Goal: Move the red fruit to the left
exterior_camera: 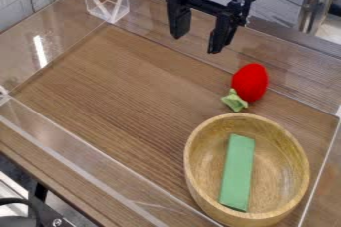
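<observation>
The red fruit [249, 81] is a small strawberry with a green leafy cap [236, 100], lying on the wooden table at the right. My gripper [198, 30] hangs above the table at the top centre, up and to the left of the fruit and well apart from it. Its two black fingers point downward and stand open with nothing between them.
A wooden bowl [202, 171] sits at the lower right, holding a flat green block [238, 172]. Clear plastic walls [54, 131] border the table. A clear folded stand [106, 6] sits at the back left.
</observation>
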